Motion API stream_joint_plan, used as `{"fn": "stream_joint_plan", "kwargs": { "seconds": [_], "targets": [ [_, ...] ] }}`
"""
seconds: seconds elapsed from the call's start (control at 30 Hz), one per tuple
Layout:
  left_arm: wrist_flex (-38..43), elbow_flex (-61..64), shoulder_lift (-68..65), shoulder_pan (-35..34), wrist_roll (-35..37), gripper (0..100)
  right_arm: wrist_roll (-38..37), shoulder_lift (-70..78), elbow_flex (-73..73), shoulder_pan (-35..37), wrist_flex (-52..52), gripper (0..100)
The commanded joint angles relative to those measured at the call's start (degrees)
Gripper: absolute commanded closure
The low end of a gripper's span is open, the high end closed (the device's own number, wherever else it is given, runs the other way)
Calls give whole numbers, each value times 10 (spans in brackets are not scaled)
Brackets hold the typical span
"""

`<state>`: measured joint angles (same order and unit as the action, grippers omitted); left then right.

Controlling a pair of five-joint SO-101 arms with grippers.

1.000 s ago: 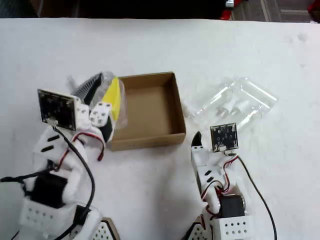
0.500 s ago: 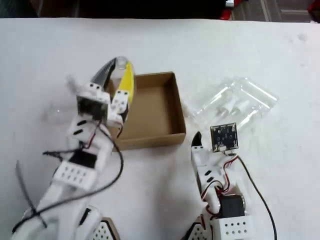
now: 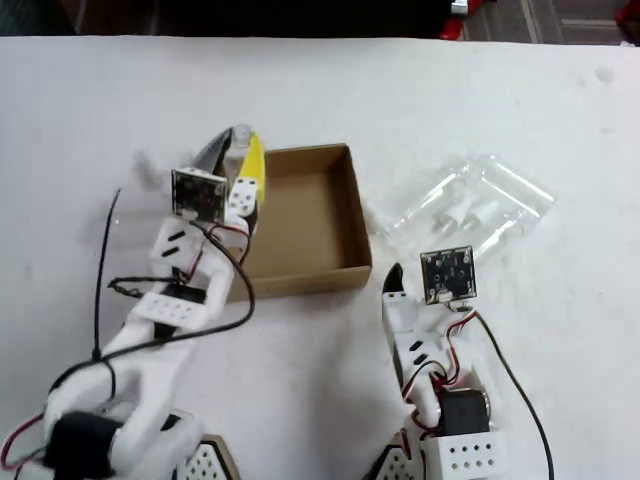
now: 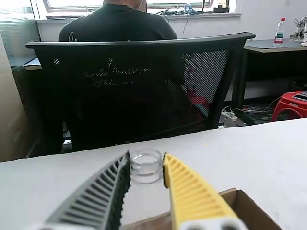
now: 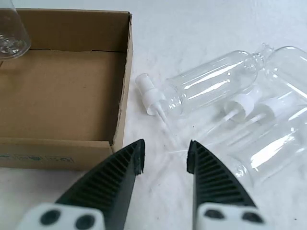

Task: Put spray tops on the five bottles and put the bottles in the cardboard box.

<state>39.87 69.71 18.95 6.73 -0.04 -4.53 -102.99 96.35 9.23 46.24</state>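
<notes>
We find the left gripper [image 3: 236, 158] clenched on a bottle [image 4: 145, 167] above the box [image 3: 355, 215], at its far-left corner (neck open, no top). The right gripper [image 5: 165, 158] gapes, empty. We judge capping is in hand; next, a spray top [image 5: 146, 93] needs fetching.

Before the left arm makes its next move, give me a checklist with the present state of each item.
1. The left gripper has its fingers shut on the held bottle: ok.
2. Top fitted on the held bottle: not ok, its mouth is open.
3. Held bottle over the cardboard box: cannot tell, it is near the far left corner.
4. A loose spray top lies beside the box: ok.
5. The right gripper is open, apart from the lying bottles: ok.
</notes>
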Motion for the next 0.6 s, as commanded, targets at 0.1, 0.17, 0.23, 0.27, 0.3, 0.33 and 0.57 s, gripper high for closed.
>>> {"fn": "stream_joint_plan", "kwargs": {
  "seconds": [0.1,0.17,0.23,0.27,0.3,0.33,0.57],
  "targets": [
    [129,-35,-97,-16,7,976,1,0,5,5,1,865],
    [159,-36,-124,-16,7,976,1,0,5,5,1,865],
    [180,-36,-145,-16,7,976,1,0,5,5,1,865],
    [186,-36,-152,-16,7,976,1,0,5,5,1,865],
    [188,-36,-159,-16,7,976,1,0,5,5,1,865],
    [187,-37,-164,-17,7,976,1,0,5,5,1,865],
    [185,-71,-199,-55,8,976,1,0,5,5,1,865]
  ]
}}
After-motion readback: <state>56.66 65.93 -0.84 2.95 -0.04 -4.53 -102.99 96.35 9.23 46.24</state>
